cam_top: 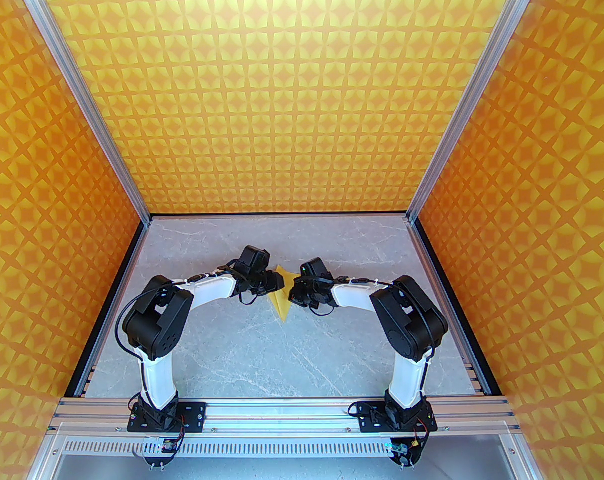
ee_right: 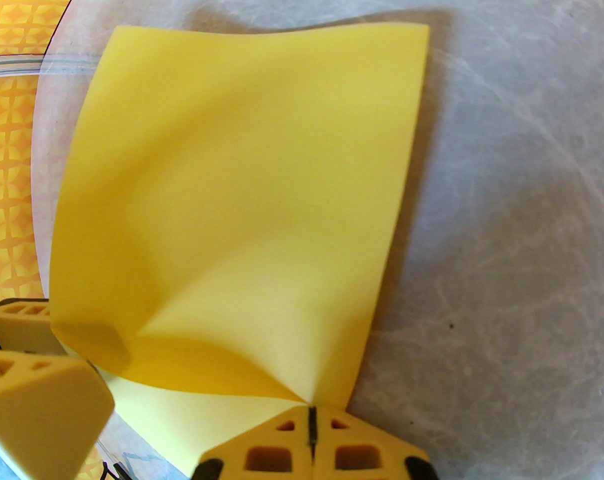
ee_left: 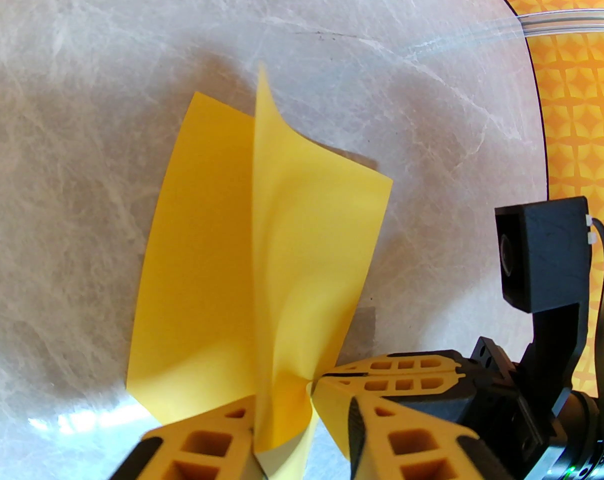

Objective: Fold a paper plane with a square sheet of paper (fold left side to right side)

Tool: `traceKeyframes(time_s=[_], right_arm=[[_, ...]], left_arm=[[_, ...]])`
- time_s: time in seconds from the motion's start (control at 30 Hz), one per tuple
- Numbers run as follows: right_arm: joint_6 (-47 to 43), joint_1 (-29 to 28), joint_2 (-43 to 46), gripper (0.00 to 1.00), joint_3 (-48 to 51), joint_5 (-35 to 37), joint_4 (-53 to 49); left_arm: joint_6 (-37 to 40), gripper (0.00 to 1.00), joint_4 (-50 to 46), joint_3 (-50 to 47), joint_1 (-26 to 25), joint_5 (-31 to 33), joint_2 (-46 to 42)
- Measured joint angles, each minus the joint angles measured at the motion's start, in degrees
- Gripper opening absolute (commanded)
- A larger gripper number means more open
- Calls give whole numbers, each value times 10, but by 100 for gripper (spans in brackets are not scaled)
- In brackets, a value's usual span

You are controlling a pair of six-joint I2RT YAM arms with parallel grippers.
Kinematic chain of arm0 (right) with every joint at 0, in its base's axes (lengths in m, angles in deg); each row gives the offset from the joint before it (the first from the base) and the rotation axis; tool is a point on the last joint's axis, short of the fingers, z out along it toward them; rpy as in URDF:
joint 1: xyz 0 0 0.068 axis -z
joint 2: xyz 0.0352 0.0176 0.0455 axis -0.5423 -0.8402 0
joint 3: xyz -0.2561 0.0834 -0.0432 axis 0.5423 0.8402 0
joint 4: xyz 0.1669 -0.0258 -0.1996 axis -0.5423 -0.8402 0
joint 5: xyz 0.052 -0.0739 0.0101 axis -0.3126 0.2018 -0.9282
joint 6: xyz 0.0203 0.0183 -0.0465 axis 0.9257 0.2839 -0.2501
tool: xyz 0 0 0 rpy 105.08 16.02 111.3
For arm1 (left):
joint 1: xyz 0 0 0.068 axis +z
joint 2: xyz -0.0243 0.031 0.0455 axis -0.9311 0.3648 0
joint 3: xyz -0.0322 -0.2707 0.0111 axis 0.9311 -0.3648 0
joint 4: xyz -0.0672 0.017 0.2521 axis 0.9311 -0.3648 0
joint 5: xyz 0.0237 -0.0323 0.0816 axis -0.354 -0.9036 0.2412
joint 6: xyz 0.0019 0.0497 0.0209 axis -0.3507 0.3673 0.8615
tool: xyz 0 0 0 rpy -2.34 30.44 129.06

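From above, the sheet (cam_top: pixel 283 304) is a small yellow wedge at the middle of the table (cam_top: pixel 222 353). It sits between the left gripper (cam_top: pixel 278 283) and the right gripper (cam_top: pixel 296 290), which meet there as dark lumps with their fingers too small to make out.

The left wrist view gives the detail. One part of the sheet (ee_left: pixel 202 268) lies flat on the table and the other stands up in a soft wave. The left gripper (ee_left: pixel 302 410) has a finger on each side of the raised part with a gap between them, so it is unclenched around the paper. The right gripper (ee_left: pixel 327 375) has its fingers pressed together on the sheet's edge. The right wrist view shows that grip close up: the right gripper (ee_right: pixel 311 413) is clamped flat on the edge, and the sheet (ee_right: pixel 252 178) billows away from it.

The paper is thin, matt and plain, bent in rounded curves rather than sharp creases. The fingers (ee_left: pixel 407 443) are orange-yellow plastic with open cells.

The table is pale grey with marble veining and a slight gloss. Orange star-patterned walls (cam_top: pixel 282 93) stand on the left, right and far sides, joined by aluminium rails (cam_top: pixel 87 103).
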Motion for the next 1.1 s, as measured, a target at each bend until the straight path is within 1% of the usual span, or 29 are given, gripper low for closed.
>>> traceKeyframes(time_s=[0.07, 0.3, 0.43, 0.7, 0.8, 0.9, 0.97, 1.1], right_arm=[[0, 0, 0, 0, 0, 0, 0], [0, 0, 0, 0, 0, 0, 0], [0, 0, 1, 0, 0, 0, 0], [-5, 0, 4, 1, 0, 7, -4], [-6, 0, 4, 7, 0, 7, -4], [-10, 0, 5, 10, 0, 8, -5], [-12, 0, 8, 14, 0, 12, -10], [-15, 0, 21, 14, 3, 23, -17]], left_arm=[[5, 23, 0, -7, 0, -2, 0], [16, 13, -4, -15, 0, -4, 0], [19, 10, -13, -15, -2, 3, 0], [31, 8, -52, -5, -12, 37, 2], [34, 8, -61, 0, -15, 48, 4], [36, 8, -68, 2, -17, 53, 5], [37, 9, -71, 3, -18, 55, 6], [37, 9, -77, 4, -22, 59, 7]])
